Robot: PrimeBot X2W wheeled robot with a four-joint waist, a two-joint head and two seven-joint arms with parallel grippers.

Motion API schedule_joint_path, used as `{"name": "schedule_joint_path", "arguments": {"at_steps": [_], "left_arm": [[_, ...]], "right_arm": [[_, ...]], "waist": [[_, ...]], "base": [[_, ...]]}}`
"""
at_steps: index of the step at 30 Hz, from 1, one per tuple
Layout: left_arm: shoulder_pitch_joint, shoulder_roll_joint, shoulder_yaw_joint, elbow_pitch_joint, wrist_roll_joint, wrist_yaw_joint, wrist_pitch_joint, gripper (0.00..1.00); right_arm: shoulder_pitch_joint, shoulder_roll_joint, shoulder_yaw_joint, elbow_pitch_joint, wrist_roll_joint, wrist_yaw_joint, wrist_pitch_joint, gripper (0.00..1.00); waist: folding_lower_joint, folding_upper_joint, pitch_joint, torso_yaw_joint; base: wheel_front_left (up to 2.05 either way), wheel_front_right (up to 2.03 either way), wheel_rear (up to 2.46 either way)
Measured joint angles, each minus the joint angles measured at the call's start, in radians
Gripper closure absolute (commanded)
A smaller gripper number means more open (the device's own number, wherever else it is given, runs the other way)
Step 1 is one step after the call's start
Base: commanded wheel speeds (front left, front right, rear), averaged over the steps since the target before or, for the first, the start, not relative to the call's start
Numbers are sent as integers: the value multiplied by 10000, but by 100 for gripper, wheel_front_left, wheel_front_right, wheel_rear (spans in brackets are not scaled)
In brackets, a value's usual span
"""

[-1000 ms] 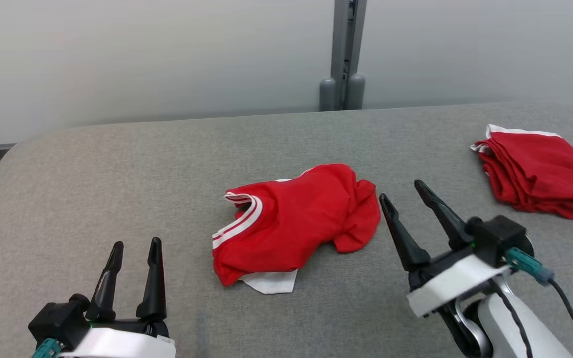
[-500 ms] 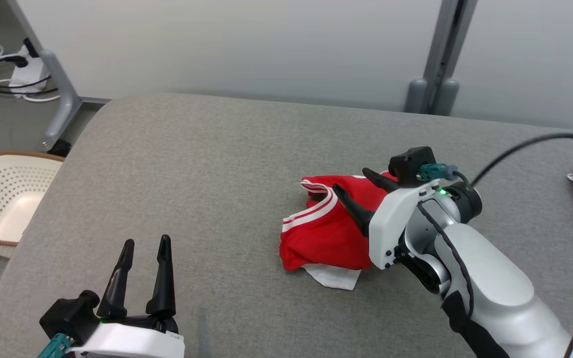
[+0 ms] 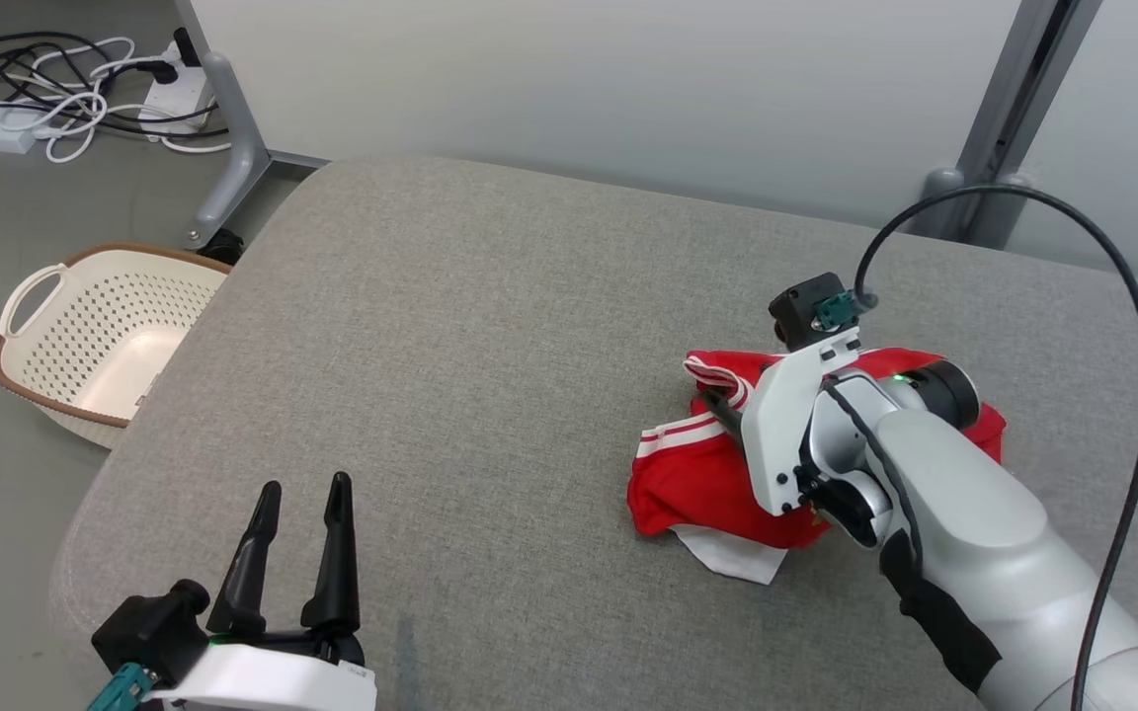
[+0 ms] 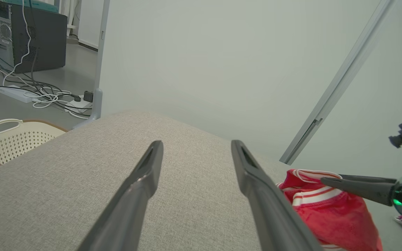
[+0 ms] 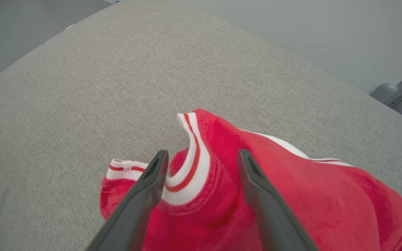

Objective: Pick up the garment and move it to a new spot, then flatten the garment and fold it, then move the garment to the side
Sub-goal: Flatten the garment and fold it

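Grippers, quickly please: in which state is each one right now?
Left gripper: open, holding nothing.
Right gripper: open, astride the red garment at its collar, not yet closed on it.

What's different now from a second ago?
The right gripper swung in from beside the shirt to over it. Its open fingers now straddle the striped collar, gripping nothing yet. The head camera turned left, bringing the basket into view. The left gripper stayed open and low, and the shirt stayed crumpled on the table.
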Motion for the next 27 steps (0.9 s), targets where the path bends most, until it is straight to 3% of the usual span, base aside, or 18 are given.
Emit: {"name": "schedule_joint_path", "arguments": {"at_steps": [1, 2, 3, 8, 17, 27], "left_arm": [[-19, -17, 17, 19, 4, -46, 0, 0], [-31, -33, 33, 31, 23, -50, 0, 0], [-33, -48, 59, 44, 38, -61, 0, 0], [-34, -69, 234, 113, 100, -96, 0, 0], [-16, 46, 368, 146, 251, -182, 2, 0], [-2, 186, 345, -12, 261, -138, 79, 0]], "right_arm": [[-15, 0, 111, 6, 102, 0, 33, 10], [-20, 0, 278, -2, 188, 0, 61, 86], [-22, 4, 447, 12, 196, 0, 81, 100], [-134, 25, 794, 38, 255, 0, -360, 100], [120, -35, 382, -433, 516, 0, -1971, 100], [1811, -1501, -568, -1605, 809, 0, -2771, 100]], "waist": [[0, 0, 16, 27], [0, 0, 31, 43], [0, 0, 39, 44], [0, 0, 17, -166], [0, 0, -238, -1393], [0, 0, -298, -2861]], "base": [[0, 0, 0], [0, 0, 0], [0, 0, 0], [0, 0, 0], [0, 0, 0], [0, 0, 0]]}}
